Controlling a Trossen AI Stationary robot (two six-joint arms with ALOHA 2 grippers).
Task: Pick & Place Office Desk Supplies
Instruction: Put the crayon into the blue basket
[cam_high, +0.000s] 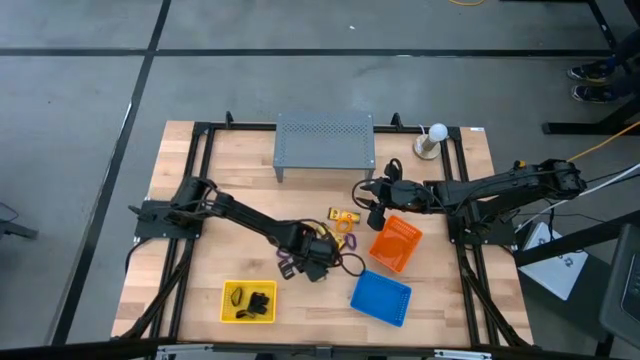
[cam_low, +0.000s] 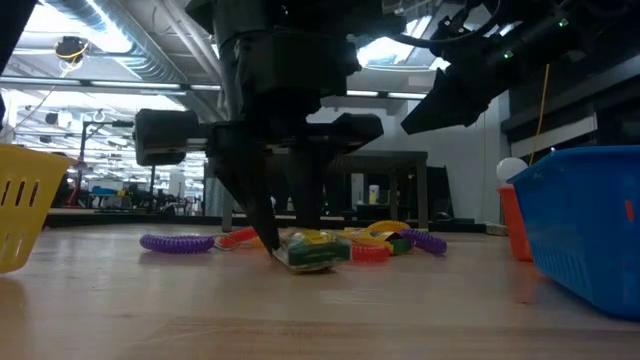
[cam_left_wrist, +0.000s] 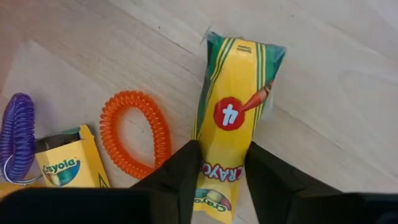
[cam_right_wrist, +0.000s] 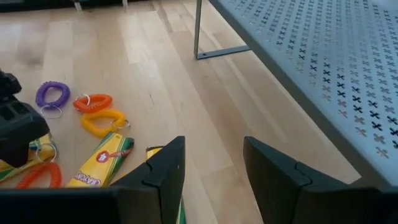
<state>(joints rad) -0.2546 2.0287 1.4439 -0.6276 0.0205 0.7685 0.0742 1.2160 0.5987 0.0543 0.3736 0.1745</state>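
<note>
Grasp step. My left gripper (cam_left_wrist: 219, 177) is down at the table over the crayon packet (cam_left_wrist: 233, 118), one finger on each long side, jaws partly closed around it. Can't tell whether the pads are touching the wrapper yet, and the packet lies flat on the wood, not lifted. Just beside my fingers sit an orange coil loop (cam_left_wrist: 134, 134), a purple coil loop (cam_left_wrist: 15, 137) and a second crayon box (cam_left_wrist: 68, 163). Next I'd say: finish the squeeze, lift straight up, carry to a basket, likely the yellow basket (cam_high: 232, 316) nearby. My right gripper (cam_right_wrist: 211, 171) is moving with its jaws apart near the grey shelf (cam_right_wrist: 323, 68).
</note>
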